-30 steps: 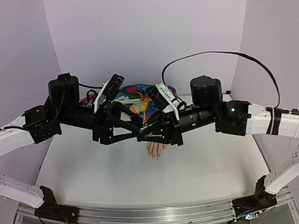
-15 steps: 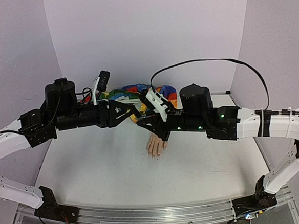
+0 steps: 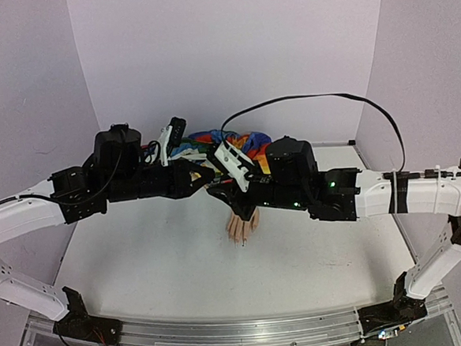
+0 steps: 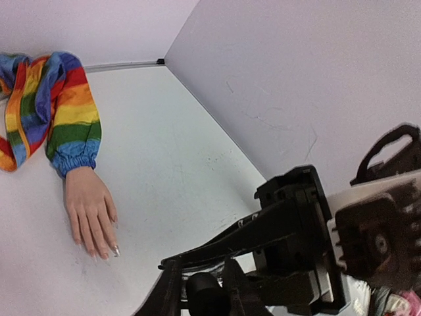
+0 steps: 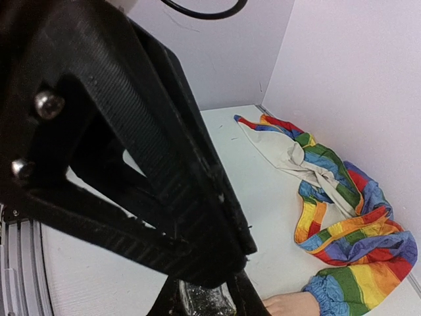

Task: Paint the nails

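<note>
The pale mannequin hand (image 3: 241, 228) lies palm down on the white table, its wrist in a rainbow-striped sleeve (image 3: 240, 144). Its nails (image 4: 116, 251) point toward the near edge, and one looks shiny silver. Above and just behind the hand, both grippers meet tip to tip. My right gripper (image 5: 207, 297) is shut on a small glittery bottle (image 5: 205, 303). My left gripper (image 4: 200, 276) has its fingers on either side of the bottle's black cap (image 4: 207, 296) and is shut on it. In the top view the left gripper (image 3: 206, 183) and right gripper (image 3: 218, 193) hide the bottle.
The sleeve's striped cloth (image 5: 329, 191) trails in a heap toward the back wall. Lilac walls (image 3: 230, 54) close the table at the back and on both sides. A black cable (image 3: 312, 100) loops above the right arm.
The left gripper has swung back in toward the right gripper and closed from wide open onto the cap. The right arm has shifted a little to the left, still holding the bottle.
</note>
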